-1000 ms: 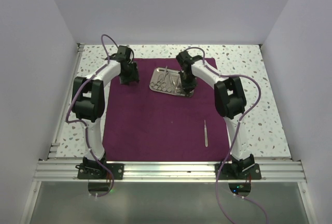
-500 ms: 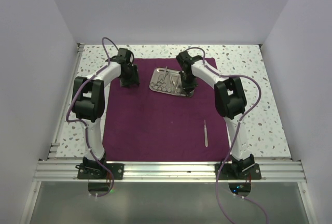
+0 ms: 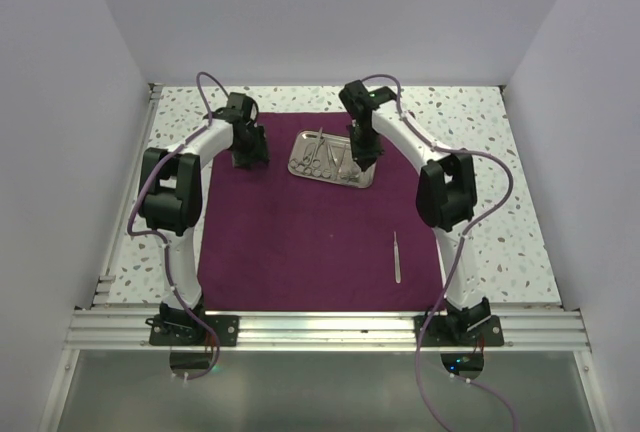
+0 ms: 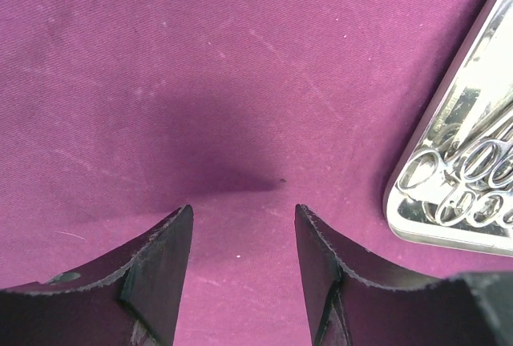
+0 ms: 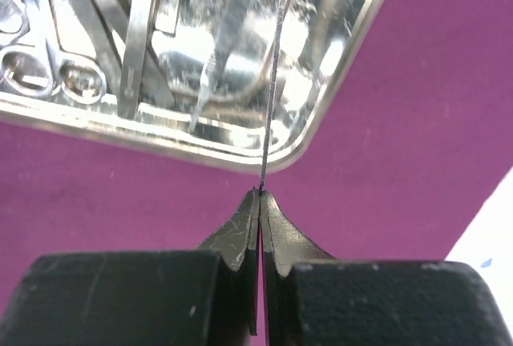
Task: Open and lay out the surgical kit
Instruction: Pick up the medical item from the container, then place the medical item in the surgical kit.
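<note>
The dark purple cloth lies spread flat on the table. The shiny steel tray sits on its far part and holds several ring-handled scissors and thin tools. My right gripper is shut on a thin silver probe and holds it above the tray's right end. In the top view it hangs over that end. My left gripper is open and empty, low over bare cloth left of the tray. One thin instrument lies on the cloth at the near right.
The speckled table shows around the cloth. White walls enclose the left, right and far sides. An aluminium rail runs along the near edge by the arm bases.
My right gripper has risen, with the thin probe in it. The left arm has hardly moved.
</note>
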### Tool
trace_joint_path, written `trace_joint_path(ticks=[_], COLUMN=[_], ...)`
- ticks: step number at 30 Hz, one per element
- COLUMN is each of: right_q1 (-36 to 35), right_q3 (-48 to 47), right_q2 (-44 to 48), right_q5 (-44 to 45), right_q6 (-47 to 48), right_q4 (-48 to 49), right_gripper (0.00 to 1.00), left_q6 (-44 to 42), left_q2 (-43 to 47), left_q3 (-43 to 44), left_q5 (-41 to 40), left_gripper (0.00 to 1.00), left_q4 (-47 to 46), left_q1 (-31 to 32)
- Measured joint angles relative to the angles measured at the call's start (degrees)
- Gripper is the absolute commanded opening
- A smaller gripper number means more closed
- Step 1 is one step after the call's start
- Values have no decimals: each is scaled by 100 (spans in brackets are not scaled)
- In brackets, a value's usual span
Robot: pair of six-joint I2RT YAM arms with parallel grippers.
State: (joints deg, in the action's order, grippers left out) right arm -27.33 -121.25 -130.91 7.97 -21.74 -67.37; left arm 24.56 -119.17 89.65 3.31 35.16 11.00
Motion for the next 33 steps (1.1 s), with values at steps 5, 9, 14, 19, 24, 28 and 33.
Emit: trace_joint_path(ticks=[5,9,14,19,24,28,33], right_q1=[0,0,-2,-76,-404,-616,-643], right_q3=[304,1172,2721,4741,6039,6800,7263], right_q2=[525,1327,2524,3847,4398,4638,4723], right_q5=[4,11,-20,-219,-472,-627,-708], right_q6=[-92,-138,-227,-407,-601,-730,-866], right_q4=[-114,-63,94,420,743,1102,1401], right_gripper=[0,0,0,0,0,0,62], left_q6=[33,35,96,175,190,234,354], left_q2=[26,68,109,164,168,214,599], left_q3=[-57,-107,-107,-105,151,444,369], left_q5=[37,37,39,-22,-197,-374,-527], left_gripper=[57,57,58,60,60,60,60], left_q4=[-74,-105,-129,-140,-7,37,114], left_q1=[0,0,0,70,334,588,752])
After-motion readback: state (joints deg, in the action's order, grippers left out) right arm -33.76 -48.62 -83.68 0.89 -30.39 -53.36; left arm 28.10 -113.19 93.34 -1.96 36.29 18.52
